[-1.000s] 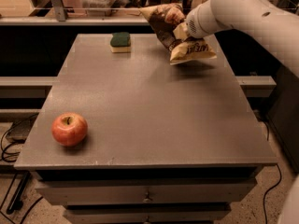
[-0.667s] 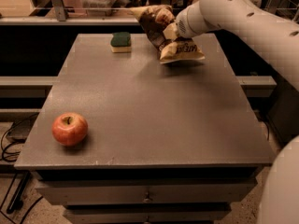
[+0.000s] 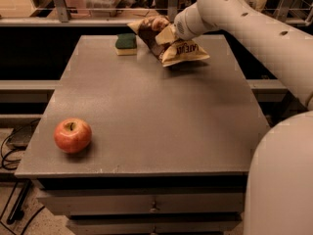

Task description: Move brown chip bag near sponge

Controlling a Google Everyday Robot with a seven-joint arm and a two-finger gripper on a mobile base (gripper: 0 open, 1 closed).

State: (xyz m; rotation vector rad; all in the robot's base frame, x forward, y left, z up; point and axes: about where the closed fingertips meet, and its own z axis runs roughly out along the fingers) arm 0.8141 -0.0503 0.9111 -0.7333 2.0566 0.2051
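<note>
The brown chip bag (image 3: pixel 166 42) is a crinkly bag with a dark brown centre and cream-yellow ends. It hangs tilted just above the far part of the grey table (image 3: pixel 156 111), being let go by my gripper (image 3: pixel 165 32), which is opening at its upper middle. The sponge (image 3: pixel 126 43), green on top and yellow below, lies flat near the table's far edge, a short way left of the bag's left end. My white arm reaches in from the upper right.
A red apple (image 3: pixel 72 135) sits near the table's front left corner. Drawers run below the table's front edge. A railing and shelves stand behind the table. Cables lie on the floor at the left.
My gripper has carried the chip bag leftwards along the far side of the table, closer to the sponge. The apple and sponge have not moved.
</note>
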